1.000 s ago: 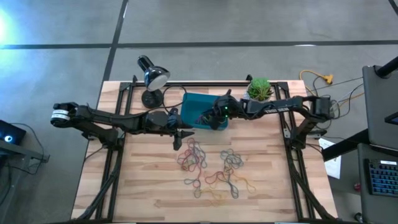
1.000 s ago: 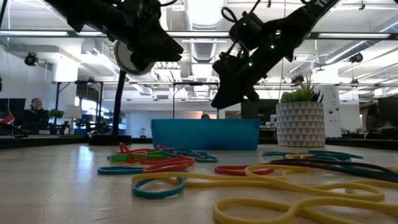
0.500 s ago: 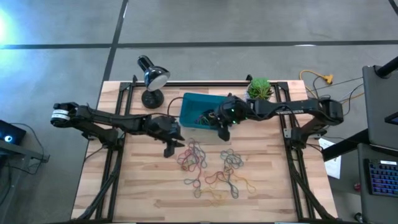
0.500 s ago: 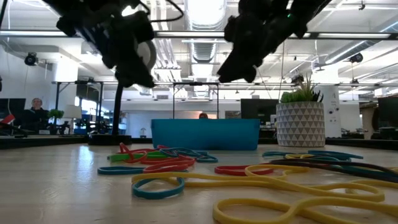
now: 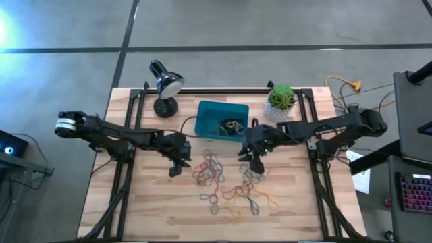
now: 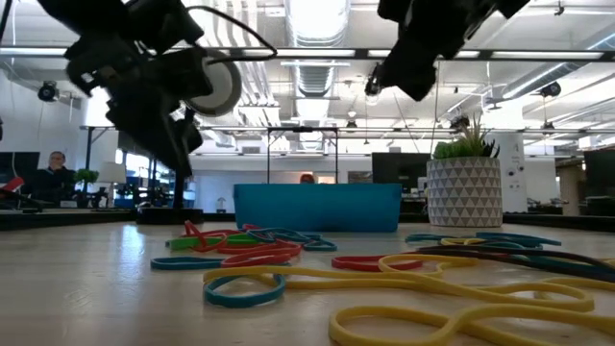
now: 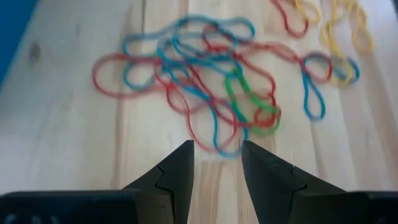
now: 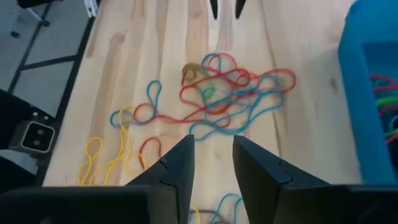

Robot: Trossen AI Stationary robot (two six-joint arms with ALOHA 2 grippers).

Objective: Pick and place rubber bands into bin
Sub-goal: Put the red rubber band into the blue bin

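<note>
Rubber bands (image 5: 226, 181): most loose on counter (image 5: 148, 202), few in bin (image 5: 206, 115). Right gripper (image 5: 256, 164): moved off bin to pile, narrowly parted, empty; drop judged done. Left gripper (image 5: 174, 170): beside pile, parted, empty

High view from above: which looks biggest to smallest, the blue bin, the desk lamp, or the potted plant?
1. The bin, clearly the largest.
2. The desk lamp and the potted plant look about alike, so I won't rank them.

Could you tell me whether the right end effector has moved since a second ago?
Yes. The right end effector has left the bin and now hangs over the rubber bands.
</note>
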